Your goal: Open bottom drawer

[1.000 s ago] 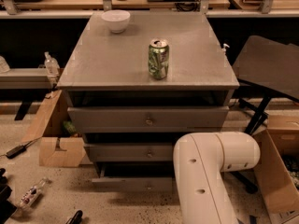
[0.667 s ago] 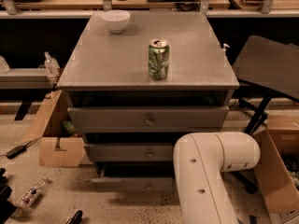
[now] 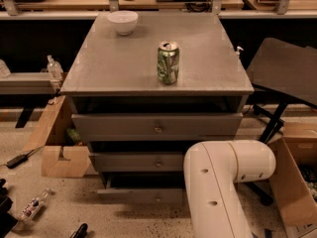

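**Bottom drawer low in the cabinet, arm's elbow in front of it**

A grey metal three-drawer cabinet (image 3: 79, 103) stands in the middle of the camera view, on a speckled floor. Its flat grey top surface (image 3: 124, 58) carries a green drink can (image 3: 168, 63), upright near the middle, and a small white bowl (image 3: 123, 22) at the far left corner, well apart from the can.

The wide grey top drawer (image 3: 119, 127) has a shiny round knob at its centre, and the middle grey drawer (image 3: 129, 161) sits below it. The bottom drawer (image 3: 133, 196), a slim flat grey front with a tiny centre knob (image 3: 158, 199), is the lowest of the three. A dark band shows between its front and the middle drawer above. Its right end is covered by the robot's thick white arm (image 3: 218, 192), whose rounded elbow fills the lower right of the view.

The gripper does not show (it lies somewhere behind or beyond that white arm), so one cannot tell whether it is open or closed, nor whether it touches the drawer.

A torn brown cardboard box (image 3: 64, 160) rests just beside the cabinet on the left, and another cardboard box (image 3: 292, 182) is at the right edge. A dark flat panel on a black stand (image 3: 287, 68) is to the cabinet's right.
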{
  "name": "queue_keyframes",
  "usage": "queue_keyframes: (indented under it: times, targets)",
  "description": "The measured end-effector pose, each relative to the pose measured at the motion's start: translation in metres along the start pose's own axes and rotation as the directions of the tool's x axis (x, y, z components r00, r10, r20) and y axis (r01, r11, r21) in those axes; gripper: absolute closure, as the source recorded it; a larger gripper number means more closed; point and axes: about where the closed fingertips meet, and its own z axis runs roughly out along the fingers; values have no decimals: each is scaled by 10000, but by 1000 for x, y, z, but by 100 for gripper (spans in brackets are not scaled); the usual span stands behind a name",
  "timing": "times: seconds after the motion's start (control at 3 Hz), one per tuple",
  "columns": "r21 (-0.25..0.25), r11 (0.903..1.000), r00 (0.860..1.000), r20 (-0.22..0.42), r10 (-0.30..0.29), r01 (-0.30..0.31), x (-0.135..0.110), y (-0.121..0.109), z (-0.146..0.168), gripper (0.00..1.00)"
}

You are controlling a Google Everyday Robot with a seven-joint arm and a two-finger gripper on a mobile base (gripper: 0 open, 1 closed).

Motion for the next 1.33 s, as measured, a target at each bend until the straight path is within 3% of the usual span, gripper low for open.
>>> queue_keyframes:
  times: [1.33]
  targets:
    - [-29,10000,10000,6,-1,1,0,2,1,4]
